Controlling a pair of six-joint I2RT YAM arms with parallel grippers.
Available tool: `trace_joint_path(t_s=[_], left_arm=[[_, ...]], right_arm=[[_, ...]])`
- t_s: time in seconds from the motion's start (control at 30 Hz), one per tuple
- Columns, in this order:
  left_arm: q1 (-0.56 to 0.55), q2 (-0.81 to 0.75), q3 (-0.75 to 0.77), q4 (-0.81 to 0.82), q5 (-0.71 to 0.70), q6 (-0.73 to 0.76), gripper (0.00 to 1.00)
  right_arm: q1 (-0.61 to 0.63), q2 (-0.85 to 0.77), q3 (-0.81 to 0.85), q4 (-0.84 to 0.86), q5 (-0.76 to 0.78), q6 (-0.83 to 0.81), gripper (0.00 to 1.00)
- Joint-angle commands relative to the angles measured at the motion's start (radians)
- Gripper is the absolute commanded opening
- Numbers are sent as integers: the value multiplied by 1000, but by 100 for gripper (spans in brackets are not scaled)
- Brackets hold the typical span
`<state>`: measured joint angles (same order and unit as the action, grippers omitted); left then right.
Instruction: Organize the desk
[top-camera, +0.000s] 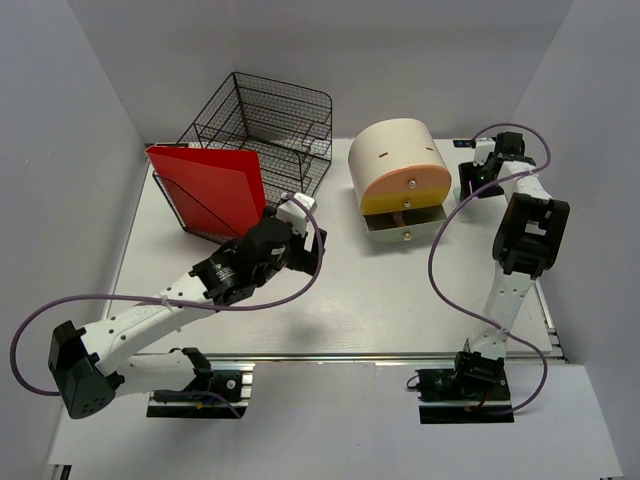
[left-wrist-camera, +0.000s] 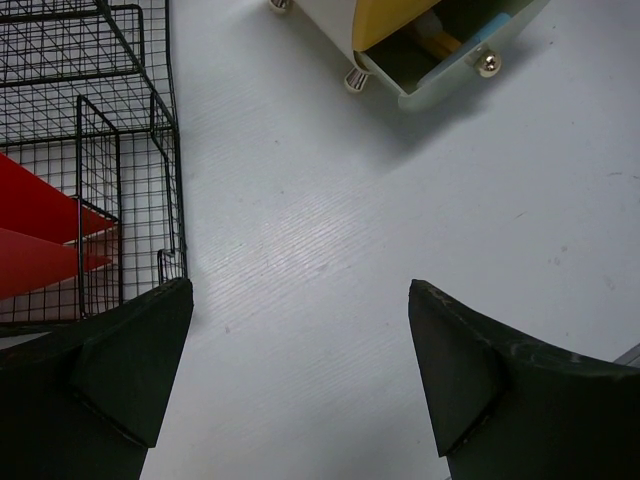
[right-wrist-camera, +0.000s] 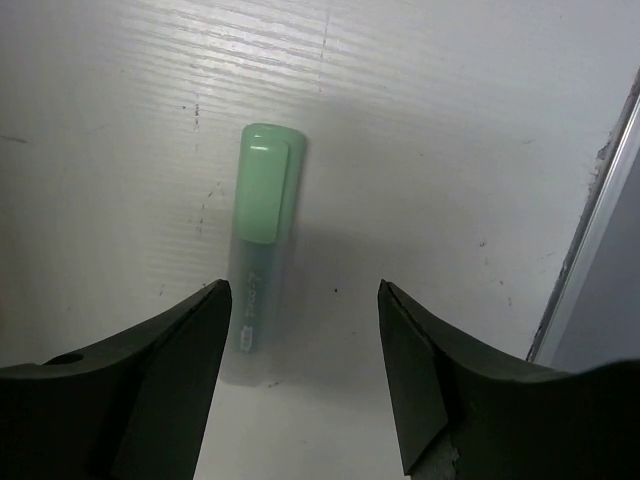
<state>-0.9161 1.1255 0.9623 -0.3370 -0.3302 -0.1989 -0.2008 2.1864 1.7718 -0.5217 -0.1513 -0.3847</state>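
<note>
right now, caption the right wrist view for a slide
Right gripper, jaws open, hovering over a green highlighter lying on the white desk.

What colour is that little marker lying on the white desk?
Pale mint green; the marker shows clearest in the right wrist view.
</note>
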Motion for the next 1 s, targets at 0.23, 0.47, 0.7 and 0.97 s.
trace_joint_path(t_s=[0.23, 0.47, 0.7, 0.97], left_arm=[[2, -15, -17, 12, -9, 12, 98], [2, -3, -20, 7, -24, 19, 98], [2, -7, -23, 10, -36, 21, 98], [2, -10, -33, 16, -44, 21, 98]], right_arm=[[37, 70, 51, 11, 27, 21, 64], [38, 113, 83, -6, 85, 27, 59], [29, 127, 80, -38, 62, 12, 41], [-3, 72, 23, -67, 13, 10, 0]])
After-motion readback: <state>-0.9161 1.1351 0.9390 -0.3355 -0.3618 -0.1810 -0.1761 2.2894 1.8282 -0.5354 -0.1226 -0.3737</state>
